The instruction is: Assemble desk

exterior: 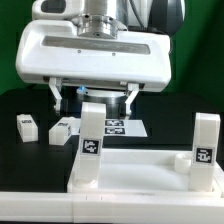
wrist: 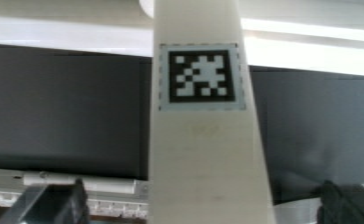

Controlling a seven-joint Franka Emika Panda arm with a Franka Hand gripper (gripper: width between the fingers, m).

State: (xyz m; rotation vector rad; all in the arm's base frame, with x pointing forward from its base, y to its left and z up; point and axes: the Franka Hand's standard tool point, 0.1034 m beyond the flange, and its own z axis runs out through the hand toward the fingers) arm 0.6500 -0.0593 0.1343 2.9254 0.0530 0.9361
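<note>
Fingers (exterior: 128, 100) of the gripper (exterior: 92, 102) stand wide apart, one on each side of an upright leg (exterior: 91, 125), with clear space between each finger and the leg. Nothing is clamped. The leg's top end sits just below the gripper's white body, at about the level of the fingertips, slightly left of the exterior view's centre.

In the wrist view the same leg (wrist: 200, 150) runs through the middle of the picture as a long white column. Its black-and-white tag (wrist: 200, 75) faces the camera, and a dark fingertip (wrist: 51, 205) shows apart from it on either side.

The leg's long axis is vertical, or nearly so, and its tag (exterior: 91, 146) faces the exterior camera. Its lower end meets the tabletop (exterior: 140, 172) at the corner toward the exterior view's left. Whether it is seated in a socket there cannot be told.

The tabletop lies flat across the lower part of the frame, its long side running left to right. A second leg (exterior: 205, 135) stands upright at the tabletop's corner on the exterior view's right, also tagged, well apart from the gripper.

Two loose legs (exterior: 27, 126) (exterior: 60, 128) lie flat on the black table (exterior: 15, 150) at the exterior view's left, near each other. The marker board (exterior: 120, 127) lies behind the upright leg, under the gripper.
</note>
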